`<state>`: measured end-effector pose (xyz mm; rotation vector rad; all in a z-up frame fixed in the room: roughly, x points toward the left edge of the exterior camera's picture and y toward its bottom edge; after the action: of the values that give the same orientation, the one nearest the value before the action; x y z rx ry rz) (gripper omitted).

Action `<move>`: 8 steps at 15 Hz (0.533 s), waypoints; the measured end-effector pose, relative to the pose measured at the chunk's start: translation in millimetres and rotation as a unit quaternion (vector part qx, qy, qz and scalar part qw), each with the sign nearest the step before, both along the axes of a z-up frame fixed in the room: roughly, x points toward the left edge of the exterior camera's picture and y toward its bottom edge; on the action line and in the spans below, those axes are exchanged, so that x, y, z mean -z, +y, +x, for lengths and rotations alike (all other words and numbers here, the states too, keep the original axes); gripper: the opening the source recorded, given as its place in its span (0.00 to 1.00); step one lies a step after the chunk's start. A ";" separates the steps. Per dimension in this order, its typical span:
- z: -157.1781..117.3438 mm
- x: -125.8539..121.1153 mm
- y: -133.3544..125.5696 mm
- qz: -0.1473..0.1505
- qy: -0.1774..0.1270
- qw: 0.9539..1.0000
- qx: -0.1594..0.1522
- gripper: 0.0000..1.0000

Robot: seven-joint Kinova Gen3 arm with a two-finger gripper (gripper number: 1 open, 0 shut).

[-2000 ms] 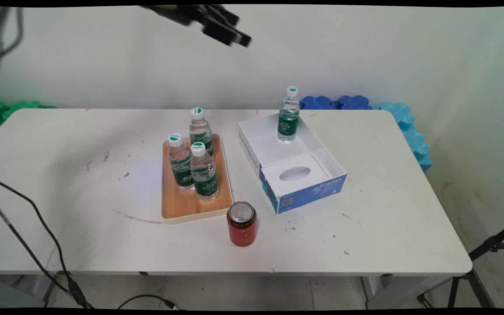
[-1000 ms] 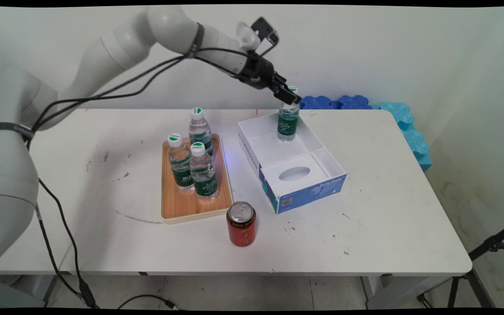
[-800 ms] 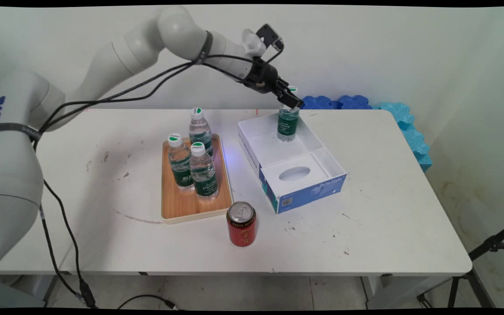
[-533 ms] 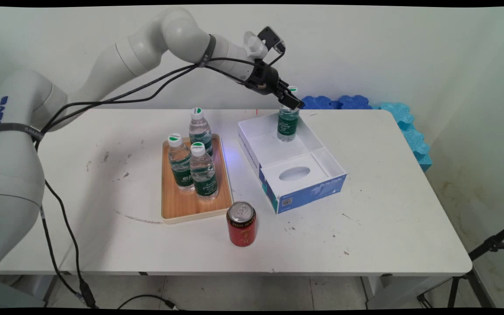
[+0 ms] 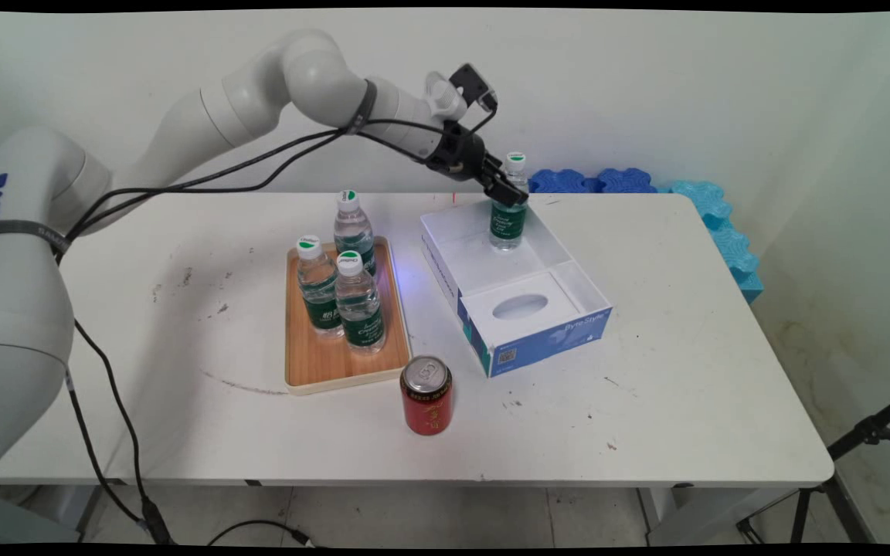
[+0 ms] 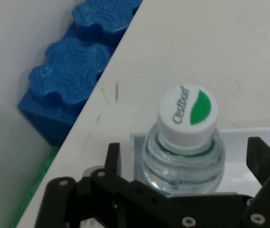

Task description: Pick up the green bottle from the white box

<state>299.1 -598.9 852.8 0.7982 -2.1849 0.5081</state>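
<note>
Now at the bottle [image 6: 187,142] standing in the box's [image 5: 491,270] far end: fingers [image 6: 112,159] apart, one each side of its shoulder, not clamped. Left of box, tray [image 5: 321,363] with three bottles; can [image 5: 427,394] nearer, on counter [image 5: 684,371].

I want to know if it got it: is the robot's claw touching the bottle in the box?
Apart. The hand view shows the gripper open, gaps beside the bottle.

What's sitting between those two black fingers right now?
The hand view shows a water bottle standing between the open fingers, its white and green cap above them. It stands in the white box.
</note>
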 end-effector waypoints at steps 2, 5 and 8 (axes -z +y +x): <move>0.1 4.4 2.2 -0.001 -0.002 1.000 0.004 1.00; -1.0 9.7 4.0 -0.005 -0.004 1.000 0.009 1.00; -2.2 14.5 3.9 -0.015 -0.006 1.000 0.015 0.00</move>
<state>296.9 -595.0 838.3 0.7478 -2.1921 0.5307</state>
